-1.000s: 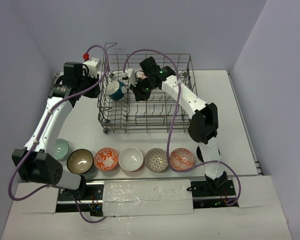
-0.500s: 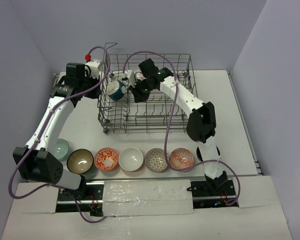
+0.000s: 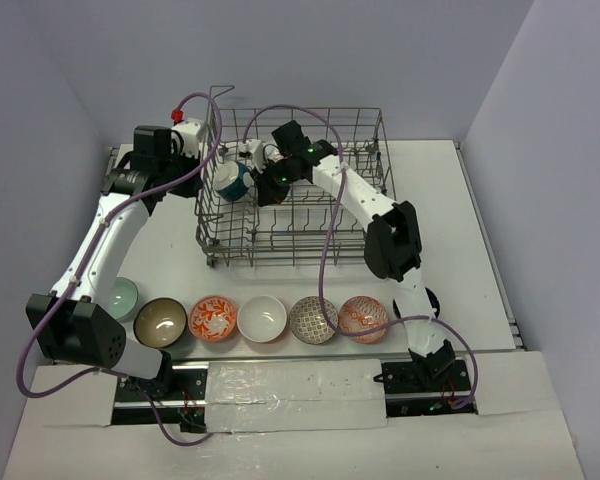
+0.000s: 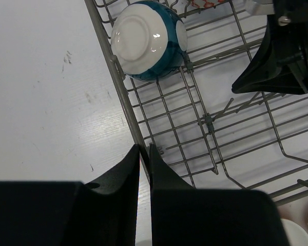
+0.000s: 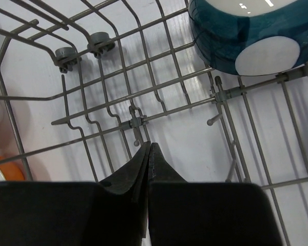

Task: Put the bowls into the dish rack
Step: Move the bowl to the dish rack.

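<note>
Finding the dish rack [image 3: 290,215] standing toward the far middle of the table [image 3: 460,230], with one bowl [image 3: 232,181] lying on its side inside, against the left wall. Seeing a row of six bowls [image 3: 262,319] sitting on the table in front of the rack. Noting the left gripper [image 4: 145,159] hanging at the rack's left wall and the right gripper [image 5: 149,154] hanging inside the rack, right of the lying bowl.

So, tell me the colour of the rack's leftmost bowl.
The bowl is teal with white spots; best in left wrist view.
</note>
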{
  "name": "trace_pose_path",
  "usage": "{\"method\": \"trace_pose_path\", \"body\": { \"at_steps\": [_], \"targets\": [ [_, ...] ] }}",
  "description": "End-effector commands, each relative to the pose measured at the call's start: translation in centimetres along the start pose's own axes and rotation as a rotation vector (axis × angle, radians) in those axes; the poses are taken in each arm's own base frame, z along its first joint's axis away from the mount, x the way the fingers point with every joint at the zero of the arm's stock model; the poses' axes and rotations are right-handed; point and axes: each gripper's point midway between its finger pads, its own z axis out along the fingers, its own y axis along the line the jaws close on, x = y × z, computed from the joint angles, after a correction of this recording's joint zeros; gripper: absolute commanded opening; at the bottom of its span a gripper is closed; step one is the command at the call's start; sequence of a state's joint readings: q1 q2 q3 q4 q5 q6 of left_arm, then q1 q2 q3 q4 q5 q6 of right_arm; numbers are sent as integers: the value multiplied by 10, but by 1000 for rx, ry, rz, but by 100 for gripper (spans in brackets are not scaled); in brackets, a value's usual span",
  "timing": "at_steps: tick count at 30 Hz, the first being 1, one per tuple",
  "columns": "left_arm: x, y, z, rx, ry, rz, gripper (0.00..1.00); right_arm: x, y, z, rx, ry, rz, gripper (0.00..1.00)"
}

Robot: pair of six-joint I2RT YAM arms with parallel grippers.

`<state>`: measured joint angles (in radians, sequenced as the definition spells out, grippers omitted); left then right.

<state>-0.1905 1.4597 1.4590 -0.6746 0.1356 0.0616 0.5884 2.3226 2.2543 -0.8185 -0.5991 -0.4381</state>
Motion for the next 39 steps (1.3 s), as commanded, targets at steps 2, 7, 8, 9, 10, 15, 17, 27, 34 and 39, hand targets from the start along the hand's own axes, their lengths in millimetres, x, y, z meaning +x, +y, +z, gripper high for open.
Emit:
{"method": "trace_pose_path", "body": {
  "at_steps": [2, 7, 8, 9, 10, 15, 17, 27, 34, 39],
  "targets": [
    [11, -3, 11, 8, 37, 24, 0, -26, -2, 3, -19, -96, 7, 0],
    [11, -2, 13, 1, 39, 24, 0, -25, 0, 13, -43, -107, 26, 0],
    [12, -2, 13, 1, 40, 26, 0, -25, -2, 15, -45, -112, 31, 0],
    [12, -2, 13, -1, 41, 26, 0, -25, -2, 16, -48, -115, 38, 2],
    [12, -2, 13, -2, 41, 24, 0, -27, -1, 18, -51, -121, 60, 3],
    [11, -2, 12, -1, 36, 26, 0, -33, -6, 29, -33, -149, 92, 0],
    [12, -2, 13, 1, 39, 27, 0, -36, -7, 33, -33, -164, 96, 0],
    [12, -2, 12, 4, 37, 29, 0, -50, -15, 44, -27, -221, 111, 0],
    [14, -2, 13, 4, 40, 33, 0, -61, -16, 50, -43, -271, 104, 0],
    [13, -2, 14, 6, 38, 35, 0, -63, -18, 55, -41, -281, 112, 0]
  ]
}}
